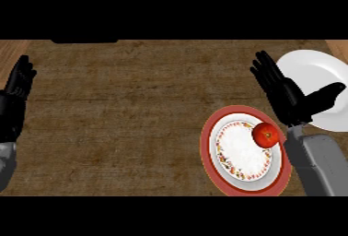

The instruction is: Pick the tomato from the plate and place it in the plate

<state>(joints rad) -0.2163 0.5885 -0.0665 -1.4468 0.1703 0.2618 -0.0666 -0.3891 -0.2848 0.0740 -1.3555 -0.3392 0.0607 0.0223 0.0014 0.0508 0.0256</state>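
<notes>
A red tomato (266, 135) lies on the right side of a red-rimmed patterned plate (214, 159) at the lower right of the counter. A plain white plate (316, 69) stands at the far right, partly behind my right hand (291, 99). That hand is open above and just right of the tomato, fingers straight and pointing away, thumb spread over the white plate. It does not touch the tomato. My left hand (15, 94) rests open at the left edge, fingers up.
The brown wooden counter (122, 115) stretches wide between the two hands. A dark object (85, 41) sits at the counter's far edge, upper left.
</notes>
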